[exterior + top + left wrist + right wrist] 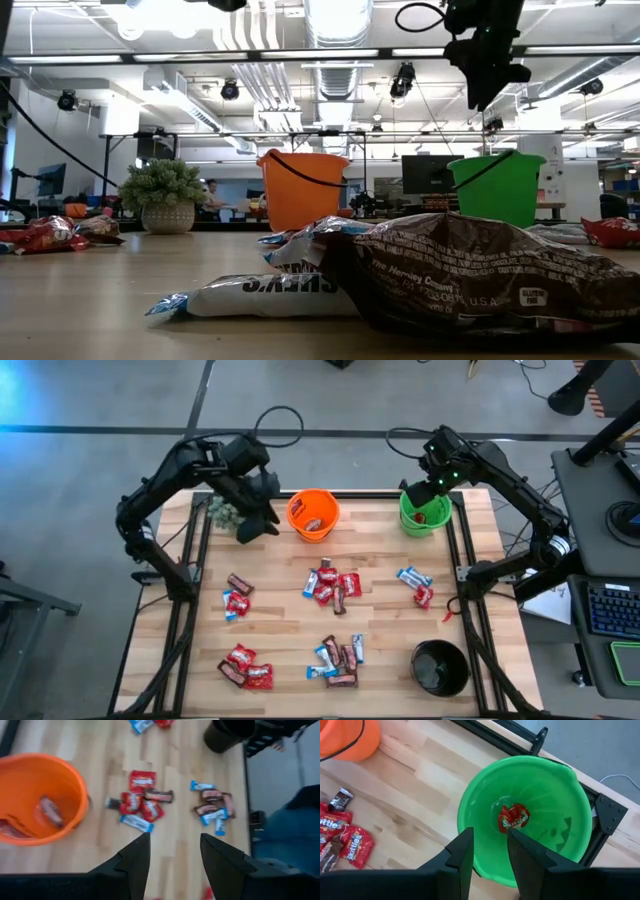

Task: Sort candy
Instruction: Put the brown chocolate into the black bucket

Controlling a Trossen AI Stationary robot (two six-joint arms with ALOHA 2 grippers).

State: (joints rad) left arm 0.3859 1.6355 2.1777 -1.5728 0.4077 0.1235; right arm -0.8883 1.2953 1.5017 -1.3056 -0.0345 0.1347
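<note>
Candy lies in several small heaps on the wooden table (270, 615): red packets, blue-and-white bars and dark brown bars, e.g. the middle heap (332, 586) (142, 805). An orange bucket (313, 514) (35, 795) holds a few sweets. A green bucket (425, 512) (527, 817) holds one red packet (514, 817). My left gripper (262, 520) (172, 852) hovers open beside the orange bucket, on its left. My right gripper (432, 478) (490, 851) hangs open above the green bucket, empty.
A black bucket (440, 666) stands at the near right corner. A small green plant in a pot (222, 512) (165, 195) sits at the far left, close under my left arm. Black rails (190, 560) frame the table's left and right edges.
</note>
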